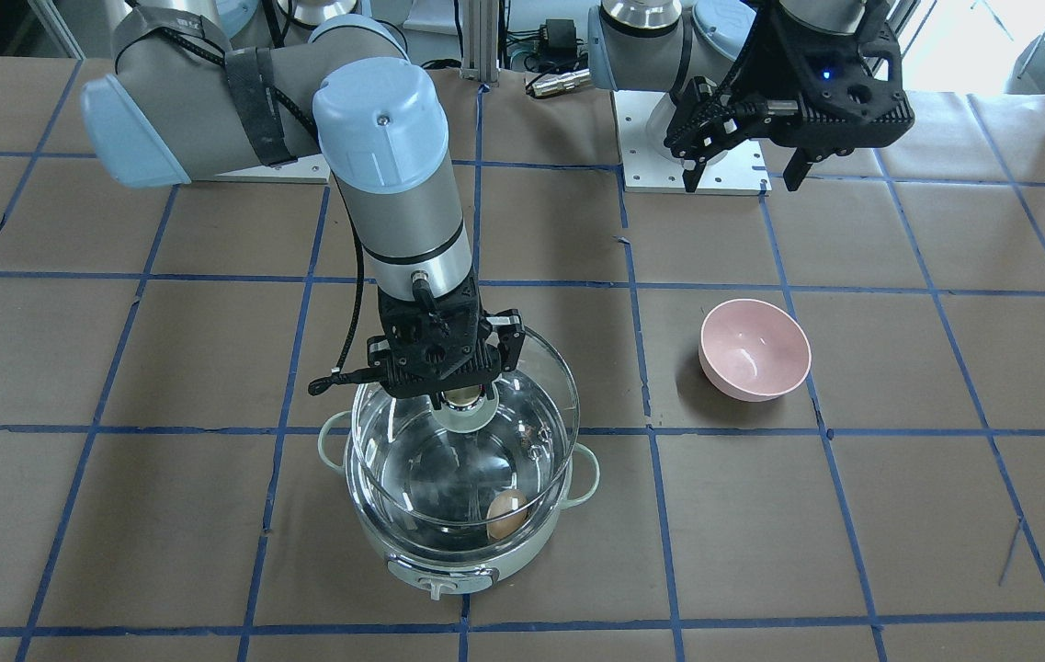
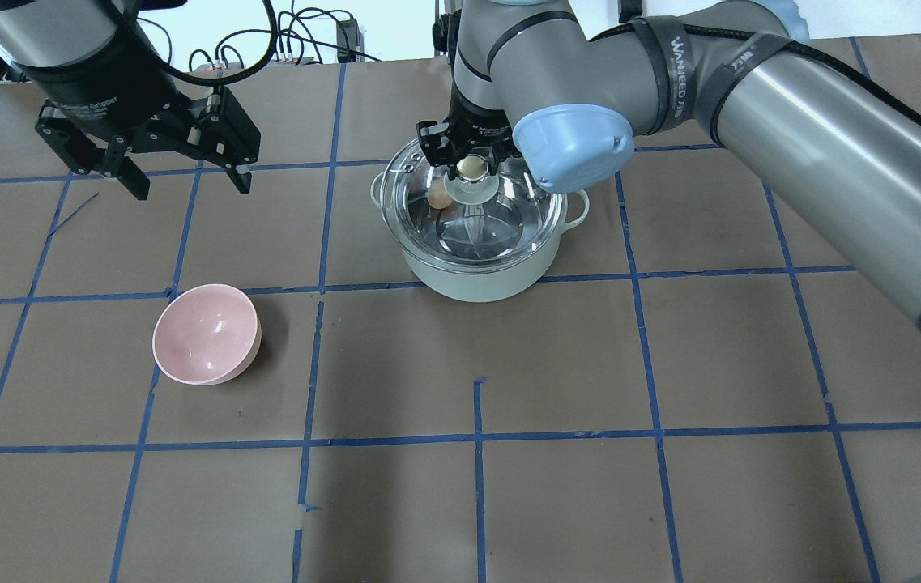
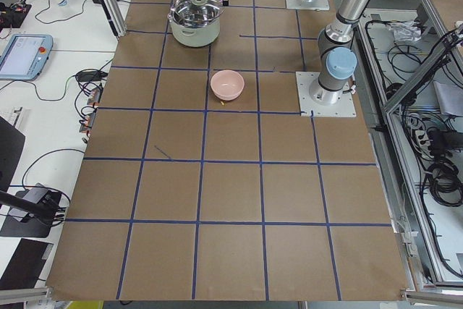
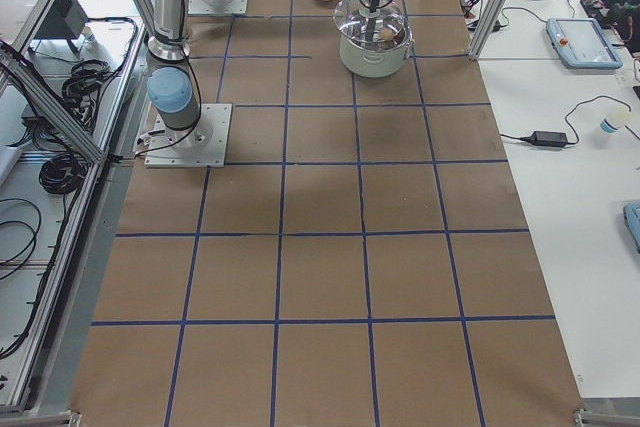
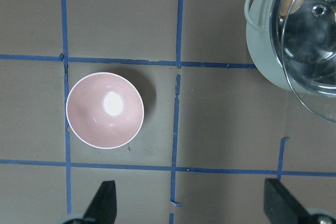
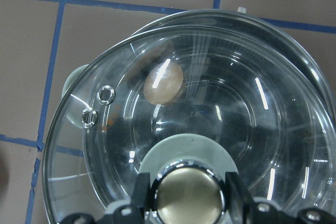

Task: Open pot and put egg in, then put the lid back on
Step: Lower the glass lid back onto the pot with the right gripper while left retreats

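The pale-green pot (image 1: 448, 556) stands on the table, also in the overhead view (image 2: 476, 279). The tan egg (image 1: 506, 513) lies inside it, seen through the glass (image 6: 164, 84). My right gripper (image 1: 462, 397) is shut on the cap of the clear glass lid (image 1: 412, 460) and holds the lid just over the pot, slightly offset toward the robot's side (image 6: 252, 124). My left gripper (image 2: 191, 186) is open and empty, high above the table and well away from the pot (image 5: 191, 205).
A pink bowl (image 2: 205, 334) stands empty on the brown paper with blue tape lines, on the robot's left of the pot (image 5: 105, 110). The arm bases are at the table's robot side.
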